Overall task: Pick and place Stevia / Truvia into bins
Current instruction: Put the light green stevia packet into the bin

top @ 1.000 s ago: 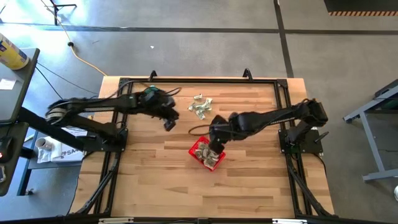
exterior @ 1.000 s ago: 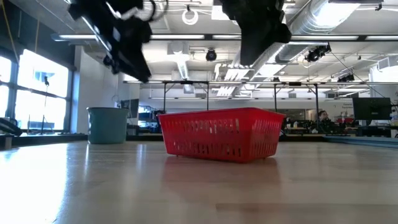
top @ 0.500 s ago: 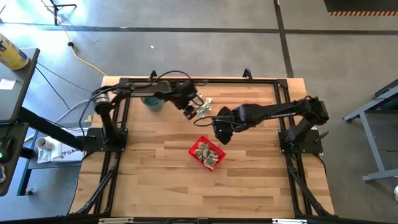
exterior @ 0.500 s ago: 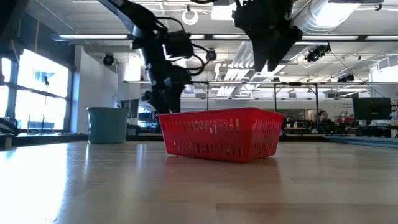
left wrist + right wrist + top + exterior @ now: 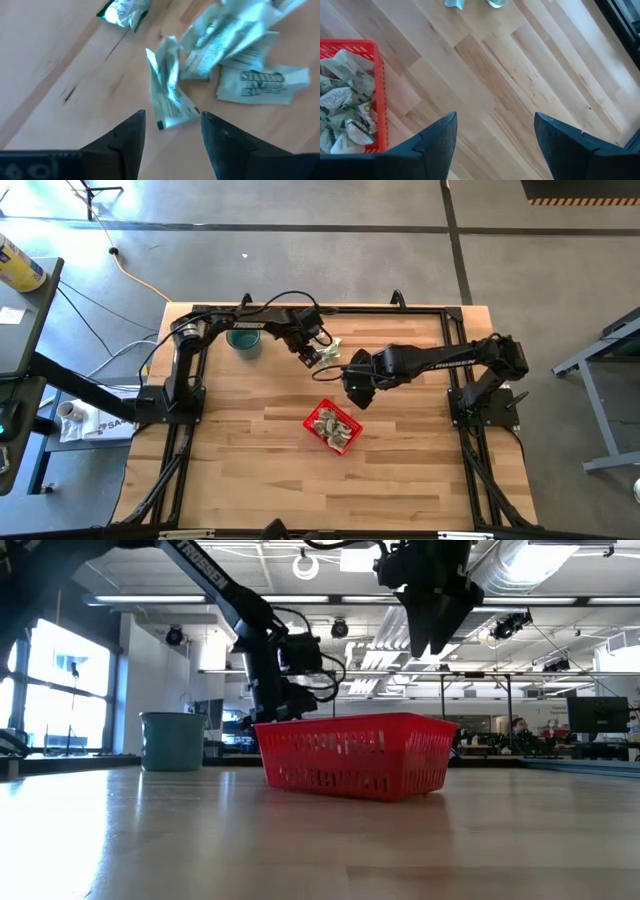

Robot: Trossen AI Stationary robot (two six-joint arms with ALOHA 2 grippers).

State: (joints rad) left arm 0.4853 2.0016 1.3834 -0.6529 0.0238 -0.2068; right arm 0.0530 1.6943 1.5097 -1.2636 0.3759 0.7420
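Loose Stevia sachets (image 5: 326, 347) lie in a small heap on the wood at the far middle of the table. My left gripper (image 5: 311, 356) points down at the heap, open. In its wrist view a crumpled sachet (image 5: 167, 90) stands just ahead of the gap between the fingertips, apart from both. The red basket (image 5: 309, 421) sits mid-table with several sachets (image 5: 345, 105) inside. My right gripper (image 5: 356, 388) hangs open above the bare wood just beyond the basket's far side, with nothing between its fingers.
A round teal cup (image 5: 243, 342) stands at the far left, beside the left arm. More sachets (image 5: 260, 82) lie spread past the crumpled one. A black frame (image 5: 320, 308) borders the table. Bare wood lies toward the near edge, in front of the basket (image 5: 355, 755).
My left gripper has swung from the table's left side toward the sachet heap at the far middle and come down, tipping to point more steeply downward. My right gripper has drawn back from over the basket toward the far edge. The basket has stayed put.
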